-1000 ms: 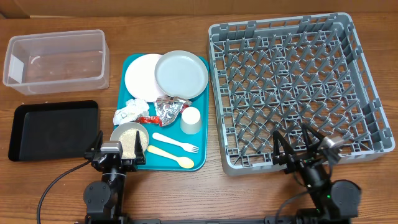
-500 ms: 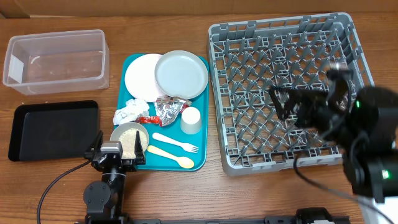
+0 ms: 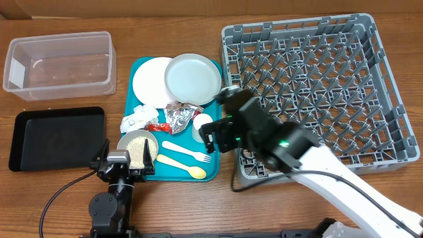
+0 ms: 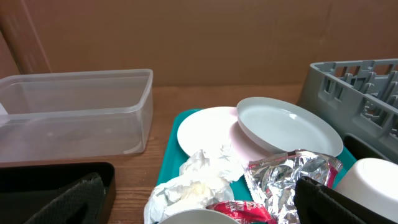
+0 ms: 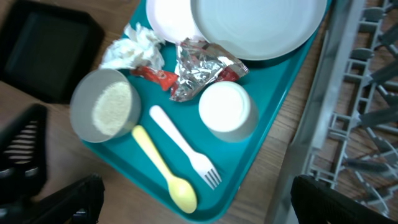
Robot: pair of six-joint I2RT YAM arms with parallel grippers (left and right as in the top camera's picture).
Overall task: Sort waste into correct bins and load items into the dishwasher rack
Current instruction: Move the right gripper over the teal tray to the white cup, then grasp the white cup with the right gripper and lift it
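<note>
Conceivably, the white cup could be tipped or shoved into the foil ball if the right gripper, spread wide and empty above it, is lowered off-centre. The left gripper is parked wide open, with nothing held. The clear tub and black tray are seen empty. On the teal tray, grains are held in the bowl, beside the napkin and wrapper. Nothing is loaded in the rack.
</note>
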